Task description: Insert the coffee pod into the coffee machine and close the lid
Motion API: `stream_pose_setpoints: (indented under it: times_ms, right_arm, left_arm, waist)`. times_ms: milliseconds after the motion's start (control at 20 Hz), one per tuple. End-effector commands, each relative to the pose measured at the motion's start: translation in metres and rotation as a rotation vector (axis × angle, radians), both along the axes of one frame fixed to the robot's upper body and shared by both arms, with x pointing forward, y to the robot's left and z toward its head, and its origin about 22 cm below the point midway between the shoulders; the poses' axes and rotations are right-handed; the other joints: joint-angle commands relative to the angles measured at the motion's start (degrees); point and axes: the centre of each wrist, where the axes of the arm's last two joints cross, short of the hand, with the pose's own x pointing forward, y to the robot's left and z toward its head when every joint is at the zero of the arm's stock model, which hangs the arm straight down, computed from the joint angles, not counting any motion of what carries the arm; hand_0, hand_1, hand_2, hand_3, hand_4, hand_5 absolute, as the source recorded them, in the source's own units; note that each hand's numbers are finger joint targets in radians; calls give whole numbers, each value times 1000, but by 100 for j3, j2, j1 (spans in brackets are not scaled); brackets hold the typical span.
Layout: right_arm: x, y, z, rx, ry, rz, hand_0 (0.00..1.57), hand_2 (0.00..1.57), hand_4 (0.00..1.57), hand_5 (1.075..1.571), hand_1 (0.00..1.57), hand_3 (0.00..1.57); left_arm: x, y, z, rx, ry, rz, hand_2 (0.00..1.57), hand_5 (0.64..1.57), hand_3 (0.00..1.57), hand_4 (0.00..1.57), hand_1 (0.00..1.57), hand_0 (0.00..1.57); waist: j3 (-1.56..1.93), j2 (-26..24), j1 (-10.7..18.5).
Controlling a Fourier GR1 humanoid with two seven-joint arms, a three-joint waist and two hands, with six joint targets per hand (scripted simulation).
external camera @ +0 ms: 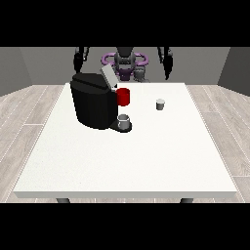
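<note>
A black coffee machine point(93, 100) stands on the white table point(127, 161), left of centre, with its grey lid point(108, 77) tilted up and open. A small grey coffee pod point(160, 104) sits upright on the table to the right of the machine. Both hands hang high behind the table's far edge, well away from the pod and machine: the hand at the view's left point(78, 62) and the hand at the view's right point(168, 68). Neither holds anything.
A red pod holder is mounted on the machine's right side. A grey cup point(124, 122) rests on the machine's drip base. The robot's torso point(125, 63) is beyond the table's far edge.
</note>
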Motion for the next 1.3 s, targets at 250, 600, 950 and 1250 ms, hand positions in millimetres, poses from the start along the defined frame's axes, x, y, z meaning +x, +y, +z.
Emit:
stream_pose_setpoints:
  times_ms: [250,600,950,1250]
  right_arm:
    - [-6,-2,-14,51,92,-47,0,0,128,1571,0,0]
    - [-1,-2,-16,142,-77,-219,0,0,217,1571,0,0]
    - [3,11,-2,152,-124,-114,0,0,134,1571,0,0]
    - [17,30,18,152,-171,-82,0,0,233,1571,0,0]
  left_arm:
    - [-19,7,-16,-83,-145,-87,0,1571,0,282,0,0]
    - [-10,7,-6,125,-144,-120,0,1571,0,213,0,0]
    - [44,67,28,199,-50,-33,0,1571,0,0,0,0]
    - [74,81,34,279,-27,-28,0,1571,0,0,0,0]
  waist:
    - [129,-260,262]
    - [132,-210,86]
    - [131,243,-477]
    - [130,640,-696]
